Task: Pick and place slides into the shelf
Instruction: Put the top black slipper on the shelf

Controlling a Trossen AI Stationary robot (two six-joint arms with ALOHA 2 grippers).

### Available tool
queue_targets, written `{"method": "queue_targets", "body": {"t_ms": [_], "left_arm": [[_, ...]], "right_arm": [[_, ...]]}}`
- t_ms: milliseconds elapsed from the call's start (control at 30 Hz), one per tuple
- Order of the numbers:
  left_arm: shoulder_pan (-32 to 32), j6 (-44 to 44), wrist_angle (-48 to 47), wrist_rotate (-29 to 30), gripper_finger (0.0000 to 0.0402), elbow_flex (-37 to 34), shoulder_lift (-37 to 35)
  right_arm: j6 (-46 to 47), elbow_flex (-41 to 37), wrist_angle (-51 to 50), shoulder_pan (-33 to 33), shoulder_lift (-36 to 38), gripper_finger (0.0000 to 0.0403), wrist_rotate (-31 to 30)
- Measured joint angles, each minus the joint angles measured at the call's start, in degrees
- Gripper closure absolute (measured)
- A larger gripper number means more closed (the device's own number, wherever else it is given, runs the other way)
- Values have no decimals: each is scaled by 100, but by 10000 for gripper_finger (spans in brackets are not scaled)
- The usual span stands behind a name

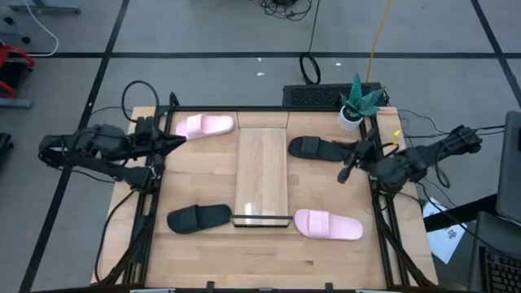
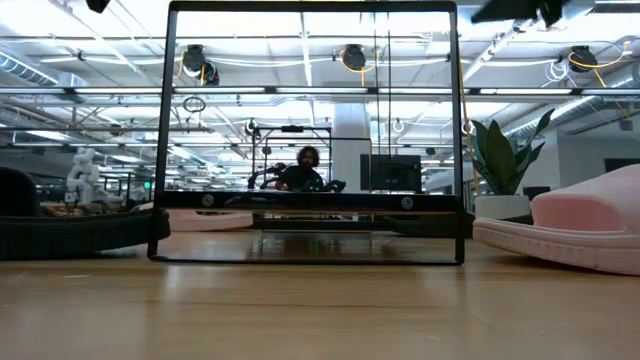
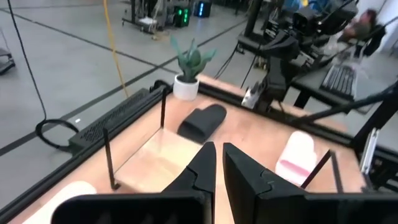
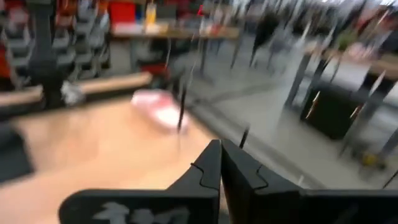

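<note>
1. The long light-wood plank shelf [image 1: 262, 175] lies along the middle of the wooden desk [image 1: 203, 252]; its dark metal-edged lip [image 1: 262, 220] is at the near short end; nothing rests on it.
2. Four slides lie on the desk around the shelf, none on it: a pale pink slide [image 1: 204, 125] at the far left, a black slide [image 1: 316, 147] at the far right, a second black slide [image 1: 199, 217] at the near left, and a second pale pink slide [image 1: 328, 225] at the near right; both near slides lie just beside the lip.
3. The left claw [image 1: 181, 140] sits at the desk's left edge, beside the far pink slide; its fingers are together, holding nothing.
4. The right claw [image 1: 345, 173] hangs near the far black slide; its fingers are together and empty.
5. A small potted green plant [image 1: 356, 104] stands at the far right corner.
</note>
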State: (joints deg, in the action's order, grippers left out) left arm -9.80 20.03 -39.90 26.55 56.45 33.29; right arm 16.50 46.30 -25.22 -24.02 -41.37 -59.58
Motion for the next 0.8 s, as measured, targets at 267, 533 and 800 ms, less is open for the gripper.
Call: {"method": "queue_targets", "body": {"t_ms": [267, 533, 800], "left_arm": [[0, 24, -219, 177, 376, 0, 48], [0, 168, -220, 201, 376, 0, 51], [2, 318, -243, 164, 375, 2, 122]], "right_arm": [[1851, -16, -1750, 302, -269, 341, 526], [1955, -726, -1167, 1013, -363, 242, 1663], [1843, -2142, 1062, 1811, -361, 191, 2332]]}}
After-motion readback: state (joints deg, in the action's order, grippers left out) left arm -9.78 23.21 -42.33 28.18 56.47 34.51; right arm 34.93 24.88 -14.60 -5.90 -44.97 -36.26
